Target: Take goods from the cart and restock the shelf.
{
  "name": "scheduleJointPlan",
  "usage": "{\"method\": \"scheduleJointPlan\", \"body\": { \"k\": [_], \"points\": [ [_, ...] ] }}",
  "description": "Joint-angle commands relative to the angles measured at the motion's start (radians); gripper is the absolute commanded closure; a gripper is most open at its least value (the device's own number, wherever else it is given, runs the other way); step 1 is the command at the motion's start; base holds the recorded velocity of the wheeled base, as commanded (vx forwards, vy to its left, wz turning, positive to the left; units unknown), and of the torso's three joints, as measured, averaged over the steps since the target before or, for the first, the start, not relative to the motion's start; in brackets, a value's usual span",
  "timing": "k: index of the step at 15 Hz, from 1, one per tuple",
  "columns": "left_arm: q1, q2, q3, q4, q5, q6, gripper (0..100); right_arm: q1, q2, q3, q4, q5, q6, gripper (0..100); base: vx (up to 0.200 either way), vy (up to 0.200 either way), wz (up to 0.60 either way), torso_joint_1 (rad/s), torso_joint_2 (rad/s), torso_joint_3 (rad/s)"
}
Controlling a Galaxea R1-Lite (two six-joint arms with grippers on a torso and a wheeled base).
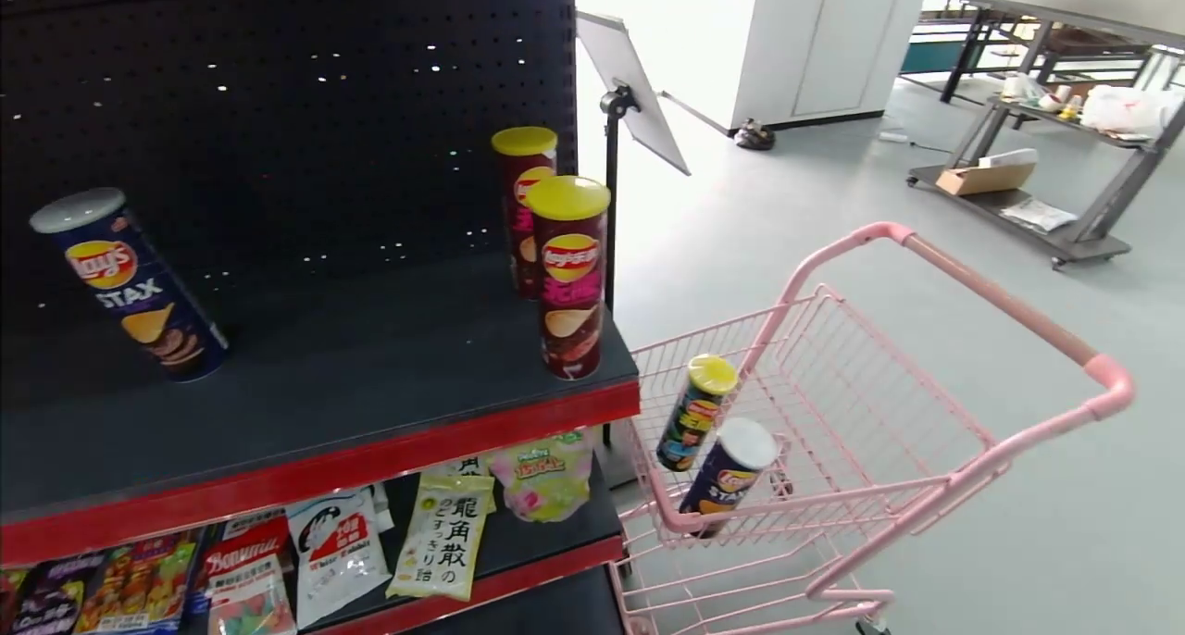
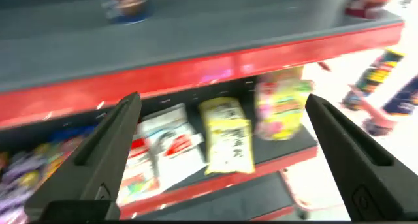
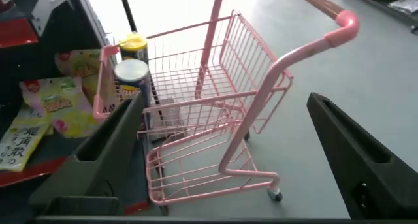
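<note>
So the pink cart [image 1: 981,292] is parked right beside the end of the shelf [image 1: 370,385]. Two chip cans lean in the basket corner nearest the shelf: a yellow-lidded can [image 1: 696,413] and a white-lidded can [image 1: 727,473] just in front of it, whose bottom end is tucked behind the basket rim. On the top board there's a blue can [image 1: 130,288] off to the left and two maroon cans [image 1: 569,279] at the right end, the rear one half hidden by the front one. The snack bags [image 1: 444,533] on the board below are partly cut off from view, so I can't tell how many there are. The left gripper [image 2: 222,98] faces those bags with its jaws spread wide, holding nothing. The right gripper [image 3: 226,96] points at the cart, also wide open and empty.
</note>
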Motion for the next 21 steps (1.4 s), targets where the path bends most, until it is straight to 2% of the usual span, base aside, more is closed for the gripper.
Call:
{"method": "scheduleJointPlan", "body": {
  "k": [1,9,21],
  "points": [
    [0.0,0.001,0.0,0.0,0.0,0.0,0,0.0,0.0,0.0,0.0,0.0,0.0,0,0.0,0.0,0.0,0.0,0.0,0.0],
    [0.0,0.001,0.0,0.0,0.0,0.0,0,0.0,0.0,0.0,0.0,0.0,0.003,0,0.0,0.0,0.0,-0.008,0.01,0.011],
    [0.0,0.001,0.0,0.0,0.0,0.0,0,0.0,0.0,0.0,0.0,-0.001,0.003,0,0.0,0.0,0.0,-0.139,0.36,0.216]
  ]
}}
